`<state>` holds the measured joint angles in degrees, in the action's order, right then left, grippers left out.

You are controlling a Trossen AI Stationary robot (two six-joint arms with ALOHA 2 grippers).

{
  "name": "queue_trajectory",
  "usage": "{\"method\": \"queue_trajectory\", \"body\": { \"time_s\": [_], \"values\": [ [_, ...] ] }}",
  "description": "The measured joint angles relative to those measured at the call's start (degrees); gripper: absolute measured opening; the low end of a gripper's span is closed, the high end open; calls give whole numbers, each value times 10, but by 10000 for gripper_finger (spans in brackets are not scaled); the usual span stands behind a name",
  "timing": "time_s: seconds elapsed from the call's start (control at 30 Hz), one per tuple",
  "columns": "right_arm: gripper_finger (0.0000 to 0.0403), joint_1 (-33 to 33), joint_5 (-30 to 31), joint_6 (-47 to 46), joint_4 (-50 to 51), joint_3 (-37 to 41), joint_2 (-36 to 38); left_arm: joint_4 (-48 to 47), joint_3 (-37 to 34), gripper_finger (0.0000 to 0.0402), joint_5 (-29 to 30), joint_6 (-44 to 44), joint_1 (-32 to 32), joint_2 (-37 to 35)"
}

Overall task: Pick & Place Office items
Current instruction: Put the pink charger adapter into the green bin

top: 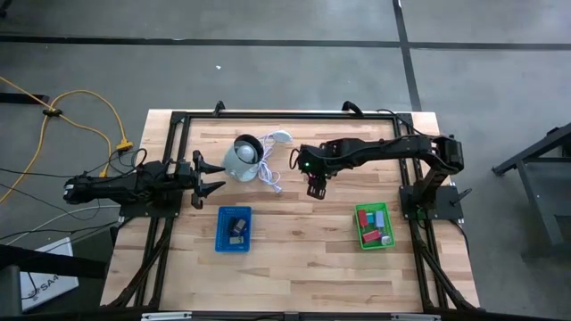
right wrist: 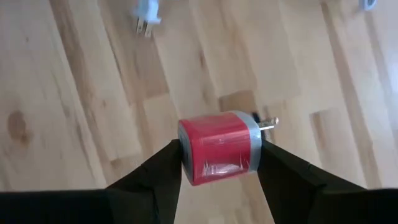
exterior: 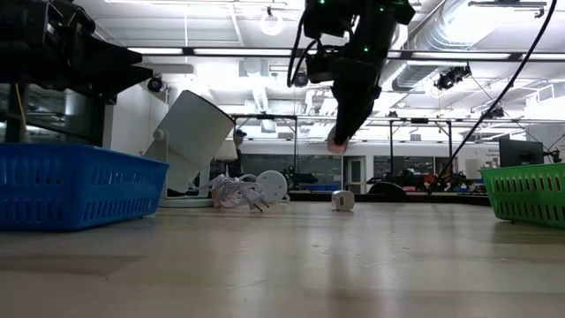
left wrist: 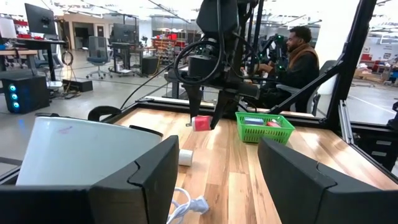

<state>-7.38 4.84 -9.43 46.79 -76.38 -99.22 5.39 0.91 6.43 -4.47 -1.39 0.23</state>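
Note:
My right gripper (top: 316, 188) hangs over the table's middle, between the round grey-white object (top: 243, 159) and the green tray (top: 373, 226), shut on a red block with a grey end (right wrist: 221, 149). A small white block (exterior: 342, 200) lies on the table beyond it. The green tray holds red, teal and pale pieces; the blue tray (top: 234, 229) holds a dark piece and a pale one. My left gripper (top: 209, 176) waits open at the table's left side, pointing right, next to the round object. My right gripper pinches the red block by its two opposite ends, one finger (right wrist: 155, 177) on the red end and one on the grey end. The fingers come from above, pointing down. The block is lifted clear of the table (exterior: 337, 144), lying level, its grey end with metal prongs (right wrist: 268, 124) sticking out sideways.
The round object's white cord and plug (top: 272, 174) lie on the wood between the two grippers. A black frame (top: 268, 115) runs along the table's edges. A person (left wrist: 298, 59) sits beyond the table's right side. Bare wood (top: 303, 259) lies between the trays.

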Motion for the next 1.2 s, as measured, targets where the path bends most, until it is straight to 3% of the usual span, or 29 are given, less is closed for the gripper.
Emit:
{"method": "queue_trajectory", "body": {
  "time_s": [0.67, 1.2],
  "values": [
    [182, 46, 34, -109, 85, 13, 43, 0, 0, 212, 0, 0, 0, 0],
    [182, 172, 62, -388, 70, 214, 217, 14, 0, 212, 0, 0, 0, 1]
  ]
}}
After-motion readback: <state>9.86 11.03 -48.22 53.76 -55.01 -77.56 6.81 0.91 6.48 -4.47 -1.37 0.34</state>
